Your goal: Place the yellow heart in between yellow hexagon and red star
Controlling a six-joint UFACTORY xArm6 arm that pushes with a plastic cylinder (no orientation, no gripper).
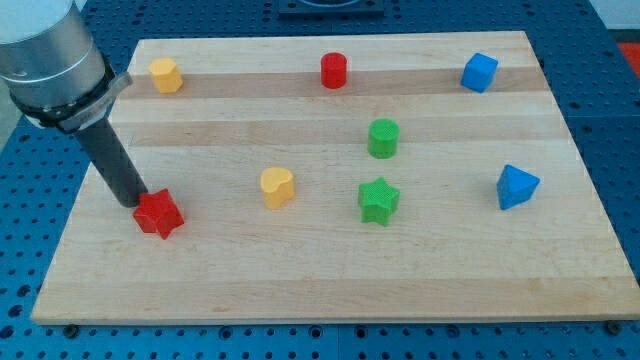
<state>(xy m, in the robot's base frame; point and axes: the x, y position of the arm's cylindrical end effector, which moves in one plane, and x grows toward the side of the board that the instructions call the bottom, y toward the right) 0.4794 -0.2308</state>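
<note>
1. The yellow heart (pixel 277 187) sits mid-board, well apart to the right of the red star (pixel 159 214) and nearer than the yellow hexagon (pixel 166 75), which stands at the far left of the wooden board (pixel 330 285)
2. The gap it must fill lies on the left side, along the line running from the hexagon down to the star, so I judge the heart needs a push leftward and a little toward the far edge
3. My tip (pixel 128 200) is down on the board just beside the star's upper left; whether it actually touches the star I cannot tell, since the rod hides the contact spot
4. There is no gripper on this arm, so nothing spreads or pinches: the rod carries nothing and can only shove
5. As I read it, the tip is on the wrong side for the job; it would have to go round to the heart's right before pushing, or it risks nudging the star out of place
6. The red cylinder (pixel 333 71), green cylinder (pixel 383 138), green star (pixel 378 200), blue cube (pixel 480 72) and a second blue block (pixel 516 186) all lie right of the heart, clear of that path
</note>
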